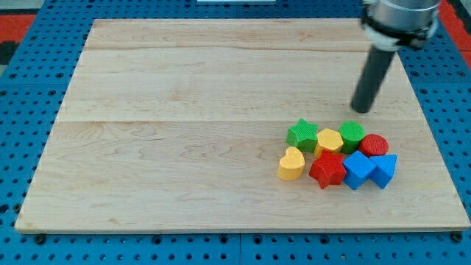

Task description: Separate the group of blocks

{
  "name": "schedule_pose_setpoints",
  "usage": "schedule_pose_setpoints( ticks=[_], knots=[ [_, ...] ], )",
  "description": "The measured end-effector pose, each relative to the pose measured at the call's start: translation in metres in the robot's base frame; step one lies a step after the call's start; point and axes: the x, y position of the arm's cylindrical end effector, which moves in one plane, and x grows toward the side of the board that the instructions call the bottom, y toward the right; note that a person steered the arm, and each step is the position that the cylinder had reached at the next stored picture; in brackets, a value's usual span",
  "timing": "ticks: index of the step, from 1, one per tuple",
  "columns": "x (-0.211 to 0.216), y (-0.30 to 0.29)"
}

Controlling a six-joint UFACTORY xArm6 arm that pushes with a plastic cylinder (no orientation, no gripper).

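A tight group of blocks lies at the view's lower right on the wooden board (184, 147). It holds a green star (302, 135), a yellow pentagon-like block (329, 140), a green round-sided block (352, 135), a red cylinder (374, 145), a yellow heart (291, 164), a red star (327, 170), a blue block (358, 170) and a blue triangular block (383, 169). Most touch their neighbours. My tip (361, 110) stands just above the group in the view, a short way above the green round-sided block, touching no block.
The board lies on a blue perforated base (441, 88). The arm's body (401, 18) enters from the view's top right. The board's right edge runs close to the group.
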Motion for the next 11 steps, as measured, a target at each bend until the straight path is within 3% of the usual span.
schedule_pose_setpoints(
  ticks=[2,3,5,8,9,10,11],
  knots=[
    [0.071,-0.025],
    [0.079,-0.025],
    [0.093,-0.082],
    [0.064,-0.179],
    [0.091,-0.202],
    [0.152,-0.196],
    [0.151,-0.152]
  ],
)
